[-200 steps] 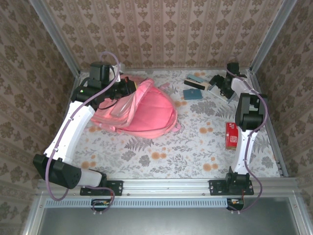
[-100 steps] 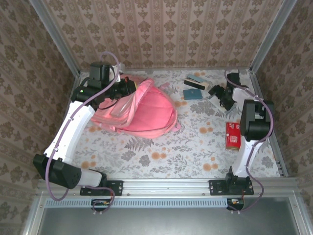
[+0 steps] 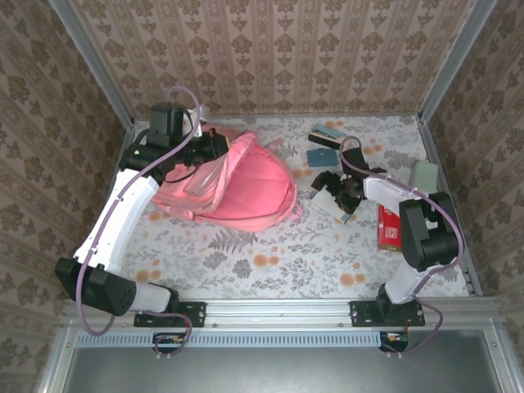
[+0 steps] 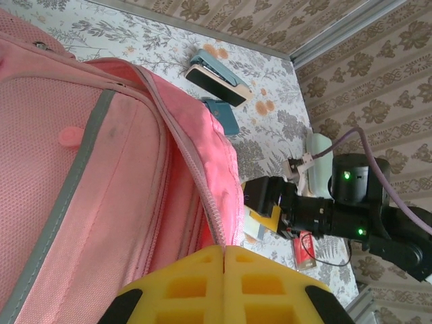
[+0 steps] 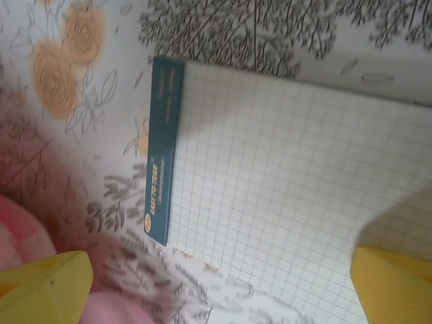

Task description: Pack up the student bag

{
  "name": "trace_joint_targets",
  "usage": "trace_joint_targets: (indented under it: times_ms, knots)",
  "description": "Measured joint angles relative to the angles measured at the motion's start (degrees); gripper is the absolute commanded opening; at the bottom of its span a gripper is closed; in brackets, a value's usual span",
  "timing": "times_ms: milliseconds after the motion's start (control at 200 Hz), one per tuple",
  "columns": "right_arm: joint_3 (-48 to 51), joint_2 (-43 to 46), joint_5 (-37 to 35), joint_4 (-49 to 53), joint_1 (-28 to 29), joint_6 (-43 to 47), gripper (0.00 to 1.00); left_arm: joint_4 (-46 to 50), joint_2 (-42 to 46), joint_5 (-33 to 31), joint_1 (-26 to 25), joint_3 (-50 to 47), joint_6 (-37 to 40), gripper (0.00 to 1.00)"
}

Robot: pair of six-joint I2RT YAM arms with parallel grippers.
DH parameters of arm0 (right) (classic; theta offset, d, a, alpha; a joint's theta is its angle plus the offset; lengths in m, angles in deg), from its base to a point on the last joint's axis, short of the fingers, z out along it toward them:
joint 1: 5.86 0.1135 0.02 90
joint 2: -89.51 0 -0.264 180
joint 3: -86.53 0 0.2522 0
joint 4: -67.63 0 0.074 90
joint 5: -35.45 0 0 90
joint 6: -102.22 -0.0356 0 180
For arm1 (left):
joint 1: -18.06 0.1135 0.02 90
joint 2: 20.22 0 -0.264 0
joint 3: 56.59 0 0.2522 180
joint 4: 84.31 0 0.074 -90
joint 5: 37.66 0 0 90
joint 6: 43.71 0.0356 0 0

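Backpack fabric takes up most of the left wrist view. The student bag [image 3: 246, 184] lies on the floral tabletop [image 3: 270, 254], left of centre and toward the far wall. The left gripper [image 3: 214, 147] sits at the bag's far-left upper edge. Its yellow jaws are clenched, and the bag's zipper edge runs straight into the seam between them. The right gripper [image 3: 334, 190] hangs just beyond the bag's right side, with its jaws released and spread wide above a grid-paper notepad [image 5: 270, 175] with a dark teal spine. One yellow fingertip [image 5: 47, 283] stands clear of the pad, close to a blurred pink patch of the bag. The other overlaps the pad's corner.
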Motion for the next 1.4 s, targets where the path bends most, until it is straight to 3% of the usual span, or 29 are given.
trace_joint_targets:
  times_ms: [240,475,680,1090,1255,1400]
  knots:
    - [-3.3,1.75,-2.08,5.16,-5.73,8.13,0.96,-0.9,0.46,0.22,0.0,-1.84,-0.04,0.0]
    - [-11.63,-7.08,-2.4,7.56,-8.22,18.32,0.94,-1.22,1.42,0.24,0.0,-2.67,-0.44,0.0]
    - [-13.35,-12.44,-0.81,7.85,-8.15,21.11,0.85,-1.22,1.44,0.37,0.0,-2.67,-0.44,0.0]
    - [4.26,0.2,0.7,4.87,-3.89,18.8,0.77,-1.51,0.83,0.61,-0.02,-2.67,-0.44,0.0]
    - [7.87,3.39,-0.17,4.57,0.79,17.53,0.77,-1.64,0.02,0.94,-0.04,-2.67,-0.44,0.0]
    - [8.74,4.11,-0.79,4.2,1.51,16.7,0.79,-1.64,-0.15,1.25,-0.04,-2.67,-0.44,0.0]
